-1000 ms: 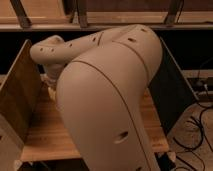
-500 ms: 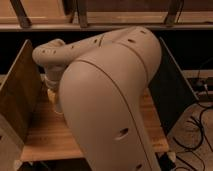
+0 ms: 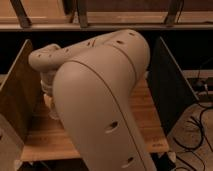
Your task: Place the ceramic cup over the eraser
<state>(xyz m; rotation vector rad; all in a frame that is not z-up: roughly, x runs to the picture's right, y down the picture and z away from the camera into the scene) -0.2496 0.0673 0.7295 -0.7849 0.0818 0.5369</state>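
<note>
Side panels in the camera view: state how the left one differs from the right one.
The left panel is light brown wood; the right panel is dark, nearly black. The gripper, at the robot arm's low end, hangs close by the left panel, far from the right panel. Both stand upright at the wooden table's ends.

One robot arm [image 3: 105, 95] fills most of what I can see, bent over one wooden table [image 3: 150, 120]. One gripper [image 3: 52, 107] hangs well above the table's left part, mostly hidden behind the arm. Two panels stand at the table: one wooden panel [image 3: 17, 95] at its left edge, one dark panel [image 3: 167, 85] at its right. On the floor right of the table lie several black cables [image 3: 197, 135], too tangled to count
</note>
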